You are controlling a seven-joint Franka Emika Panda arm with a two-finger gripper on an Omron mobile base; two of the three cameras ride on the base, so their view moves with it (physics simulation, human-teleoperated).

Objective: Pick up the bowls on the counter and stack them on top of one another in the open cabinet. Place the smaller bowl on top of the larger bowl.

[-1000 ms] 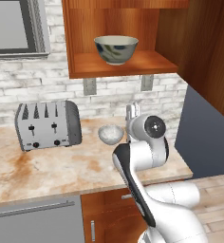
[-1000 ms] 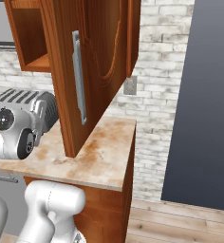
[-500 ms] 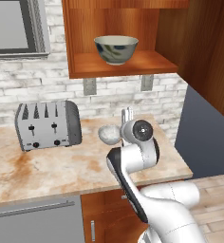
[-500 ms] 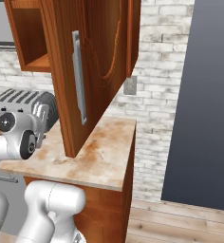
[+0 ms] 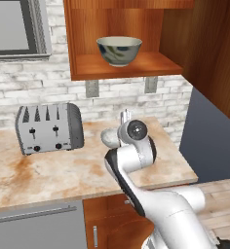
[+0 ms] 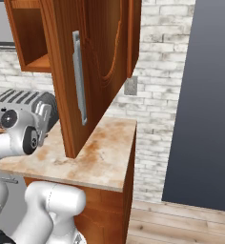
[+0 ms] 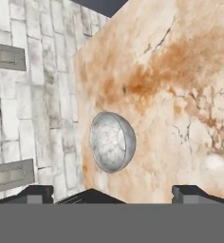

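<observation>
**Gripper above the small bowl near the back wall**

The small bowl [image 7: 112, 142] sits on the counter [image 5: 48, 170], near the brick wall [image 5: 48, 92] and well in from the counter's front edge and right-hand end. In the hand view, bare marble lies open on the side of the bowl away from the wall; on the wall side only a narrow strip of counter separates it from the bricks. The gripper [image 7: 111, 193] hangs over the bowl without touching it, jaws spread wide, its two dark fingertips [image 7: 35, 193] standing apart. The bowl is plain, glossy and whitish-grey, upright with its hollow showing. The large bowl [image 5: 119, 50], cream with dark blue-green blotches, stands upright on the shelf of the open cabinet [image 5: 151, 65], with free shelf on either side. A toaster [image 5: 48, 127] stands on the counter well to the left.
</observation>
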